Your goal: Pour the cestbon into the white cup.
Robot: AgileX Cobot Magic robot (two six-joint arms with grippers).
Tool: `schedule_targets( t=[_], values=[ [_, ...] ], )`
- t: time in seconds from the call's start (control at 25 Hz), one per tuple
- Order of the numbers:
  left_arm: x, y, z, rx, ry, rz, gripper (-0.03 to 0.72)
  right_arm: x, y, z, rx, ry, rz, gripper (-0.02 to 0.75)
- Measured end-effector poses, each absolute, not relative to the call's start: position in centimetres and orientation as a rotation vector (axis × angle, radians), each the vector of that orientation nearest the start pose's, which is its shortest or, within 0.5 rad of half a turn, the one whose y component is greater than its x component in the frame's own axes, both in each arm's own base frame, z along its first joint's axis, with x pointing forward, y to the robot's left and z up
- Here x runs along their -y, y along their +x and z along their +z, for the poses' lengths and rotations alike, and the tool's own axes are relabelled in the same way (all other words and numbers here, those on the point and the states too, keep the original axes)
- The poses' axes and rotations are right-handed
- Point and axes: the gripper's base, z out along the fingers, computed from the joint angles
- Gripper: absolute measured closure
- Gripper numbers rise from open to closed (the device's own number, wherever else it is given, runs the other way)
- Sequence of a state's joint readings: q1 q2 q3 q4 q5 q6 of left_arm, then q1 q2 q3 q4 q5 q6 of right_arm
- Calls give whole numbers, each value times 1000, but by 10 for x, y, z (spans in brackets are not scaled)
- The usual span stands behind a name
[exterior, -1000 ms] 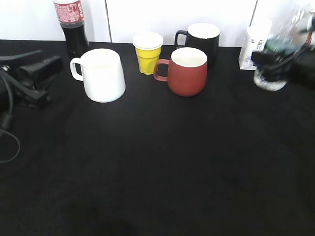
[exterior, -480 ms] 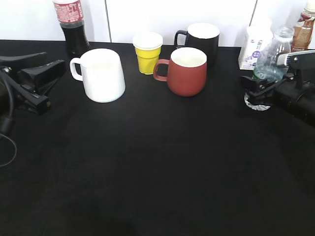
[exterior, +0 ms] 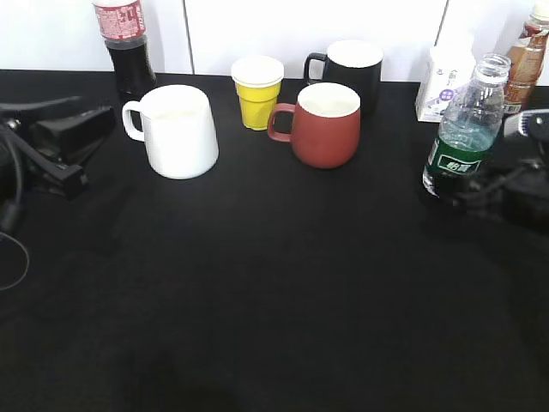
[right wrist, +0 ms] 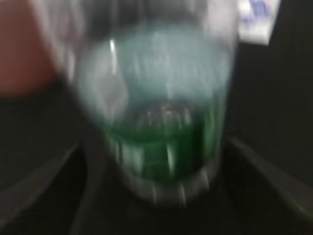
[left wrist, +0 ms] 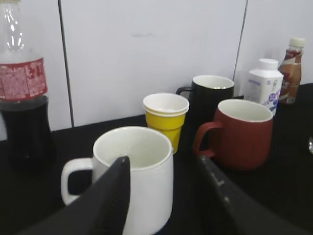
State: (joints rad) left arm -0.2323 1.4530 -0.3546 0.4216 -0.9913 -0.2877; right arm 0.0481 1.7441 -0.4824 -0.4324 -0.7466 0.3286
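Clear ribbed plastic water bottle with dark green label [exterior: 463, 129]: uncapped, near upright with a slight lean, at the right side of the black desk [exterior: 274, 292]. Blurred in the right wrist view [right wrist: 164, 112], where it fills the space between the two dark jaws.

Right gripper [exterior: 502, 184]: low beside the bottle's base. Its jaws flank the bottle at either side; whether they press on it cannot be told from the blur.

Left gripper [left wrist: 166, 191]: at the left edge of the desk, jaws apart and holding nothing, pointed at the white mug.

Large all-white ceramic mug with loop handle [exterior: 174, 130]: upright on the desk, left of centre, well apart from the water bottle, handle to the left. Also seen in the left wrist view [left wrist: 129, 176].

Small yellow cup with white rim [exterior: 257, 91]: behind and right of the white mug.

Red-brown mug with white inside [exterior: 323, 124]: near the centre, handle to the left.

Black mug with white inside [exterior: 350, 71]: just behind the red-brown mug.

Dark cola bottle with red label [exterior: 125, 47]: at the back left.

White carton [exterior: 444, 77] and brown drink bottle [exterior: 523, 56]: at the back right, behind the water bottle.
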Motion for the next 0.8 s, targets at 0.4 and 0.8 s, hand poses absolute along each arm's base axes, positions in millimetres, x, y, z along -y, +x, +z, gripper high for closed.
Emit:
schedule_targets(
  t=[0.4, 0.8],
  values=[
    [67, 193, 233, -2148, 263, -229, 356, -41, 235, 216, -2227, -213, 74, 161],
    [11, 36, 310, -2157, 336, -296, 363, -16, 38, 325, -2107, -142, 364, 163]
  ],
)
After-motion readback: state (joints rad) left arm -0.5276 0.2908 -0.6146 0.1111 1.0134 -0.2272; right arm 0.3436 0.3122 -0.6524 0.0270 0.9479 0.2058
